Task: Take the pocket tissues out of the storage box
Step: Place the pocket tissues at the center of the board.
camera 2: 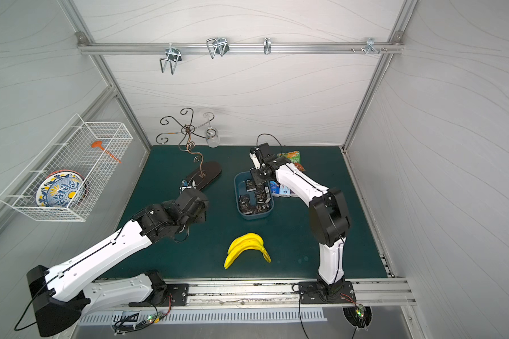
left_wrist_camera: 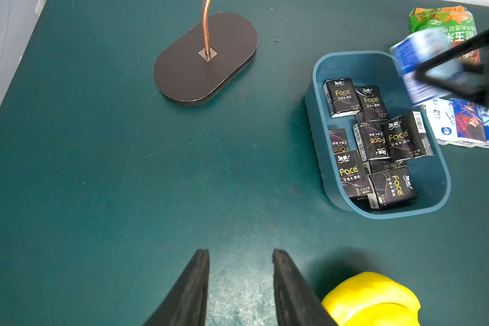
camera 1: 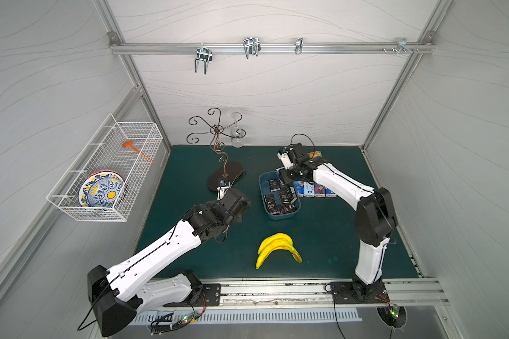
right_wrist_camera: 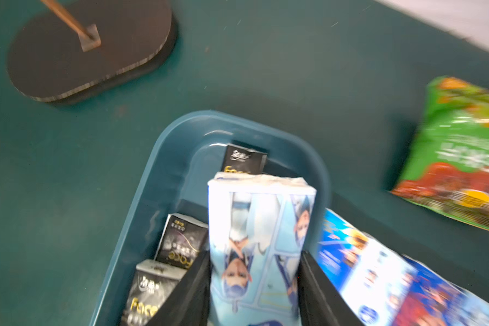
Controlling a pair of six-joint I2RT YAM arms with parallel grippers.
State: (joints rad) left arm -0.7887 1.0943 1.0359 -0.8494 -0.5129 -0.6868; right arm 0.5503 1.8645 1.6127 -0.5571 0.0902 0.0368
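Observation:
The storage box (camera 1: 279,217) (left_wrist_camera: 316,84) is a blue-grey tub on the green mat, right of centre. Several black pocket tissues (camera 1: 282,195) (left_wrist_camera: 376,141) lie inside it. A row of blue-and-white packs (camera 1: 315,189) (left_wrist_camera: 469,124) lies on the mat just beyond its right wall. My right gripper (right_wrist_camera: 254,254) (camera 1: 285,177) is shut on a pale blue picture pack (right_wrist_camera: 260,225), held above the box's far end. My left gripper (left_wrist_camera: 240,251) hovers over bare mat left of the box, jaws apart with nothing between them.
A yellow banana bunch (camera 1: 278,248) lies in front of the box, close to my left fingers. The dark oval base of a metal stand (camera 1: 227,174) sits to the left. A green-orange snack bag (right_wrist_camera: 463,152) lies behind the box. A wire basket (camera 1: 106,170) hangs on the left wall.

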